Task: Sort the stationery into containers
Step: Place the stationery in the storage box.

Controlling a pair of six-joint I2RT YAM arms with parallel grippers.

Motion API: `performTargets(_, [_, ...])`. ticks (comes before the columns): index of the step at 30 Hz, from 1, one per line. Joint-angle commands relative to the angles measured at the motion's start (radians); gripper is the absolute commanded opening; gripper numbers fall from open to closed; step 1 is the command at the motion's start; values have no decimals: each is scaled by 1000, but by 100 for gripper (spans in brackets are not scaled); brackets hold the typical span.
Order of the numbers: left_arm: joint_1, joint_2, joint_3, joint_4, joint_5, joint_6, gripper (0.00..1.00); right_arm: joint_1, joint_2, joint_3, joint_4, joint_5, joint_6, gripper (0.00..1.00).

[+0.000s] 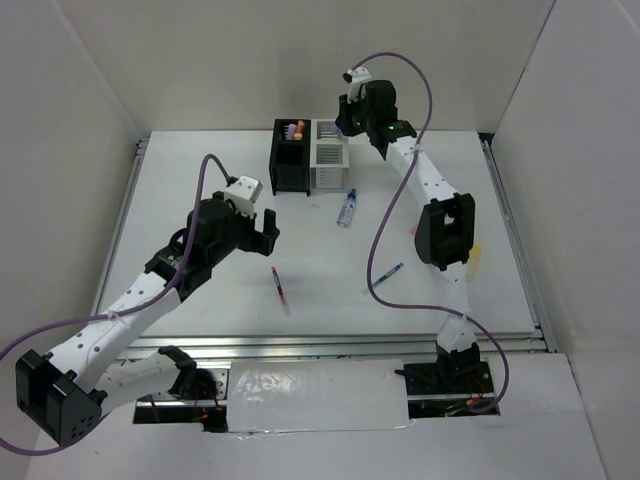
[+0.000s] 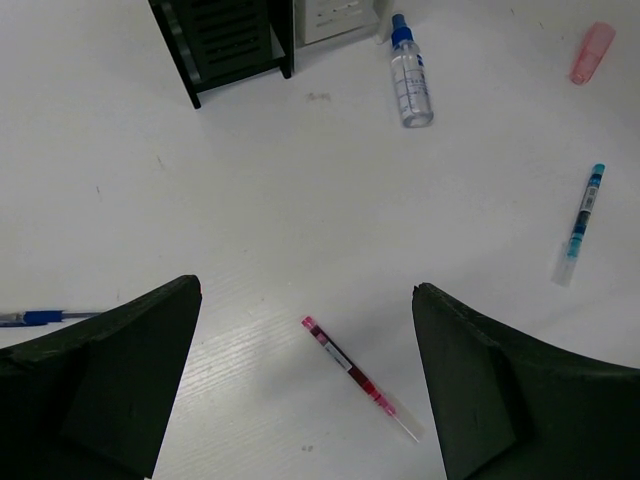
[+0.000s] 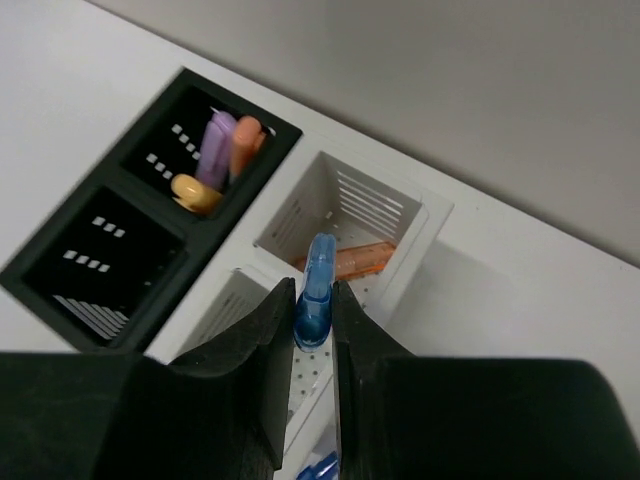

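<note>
Closest to the lens, the left gripper (image 2: 305, 290) has its two black fingers (image 2: 110, 380) spread wide and holds nothing. A red pen (image 2: 360, 378) lies on the table (image 2: 250, 200) just below the gap between them. Only the left wrist view shows a blue pen (image 2: 40, 318) at its left edge; from above, the arm covers that spot. Further out lie the clear blue-capped tube (image 2: 410, 75), a second blue pen (image 2: 582, 215) and a pink marker (image 2: 592, 52).

From above, the black box (image 1: 290, 160) and the white box (image 1: 330, 158) stand touching at the far edge of the table. The right wrist view looks more closely inside them. One black compartment holds a purple marker (image 3: 218, 150), an orange marker (image 3: 245, 145) and a yellow marker (image 3: 195, 192). Another orange marker (image 3: 350, 260) lies in a white compartment. The right gripper (image 3: 313, 290) pinches a blue marker (image 3: 317, 290) upright over the white box.

The left arm slants up from its base at the lower left, with its wrist over mid-table. The right arm reaches far forward, its elbow bent, and its wrist hangs above the boxes.
</note>
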Motion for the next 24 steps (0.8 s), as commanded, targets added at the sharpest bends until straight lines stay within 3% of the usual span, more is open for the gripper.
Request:
performTargets(1, [8,-15,-6,32,-11,-16,99,18,18,53,139,106,-66,0])
performTargets(8, [22,-15,-15,40,3,-19,99,31,85,93,193,134,-51,1])
performTargets(9, [24,-14,-18,38,6,-19,99,31,90,98,196,121,-51,13])
performTargets(11, [25,-7,-18,40,9,-17,99,31,104,106,190,112,-48,26])
performTargets(12, [27,-3,-15,40,9,-19,99,28,107,104,183,98,-48,42])
performTargets(14, [28,0,-12,41,9,-22,99,24,102,100,170,86,-42,59])
performTargets(15, [30,-1,-14,46,13,-19,99,20,97,98,153,71,-40,62])
performTargets(17, [31,2,-12,54,16,-7,99,14,70,84,140,60,-34,67])
performTargets(24, [33,48,27,95,93,85,99,-95,-126,-20,-14,-14,156,68])
